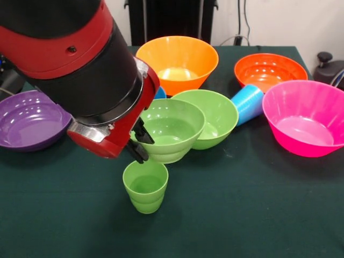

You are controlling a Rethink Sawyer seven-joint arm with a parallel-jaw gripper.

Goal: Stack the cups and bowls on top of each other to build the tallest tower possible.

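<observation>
The lime green cup stands upright on the dark green table, near the front. My gripper hangs just above and behind the cup's rim, holding a green bowl in the air by its left side; the arm hides little of it. A second green bowl stands on the table behind the first, to its right. The light blue cup lies on its side between that bowl and the pink bowl. A yellow-orange bowl, an orange bowl and a purple bowl stand apart. A blue sliver shows behind the arm.
The red and black arm fills the upper left and hides the table behind it. A black object sits off the table's far right corner. A dark stand rises behind the table.
</observation>
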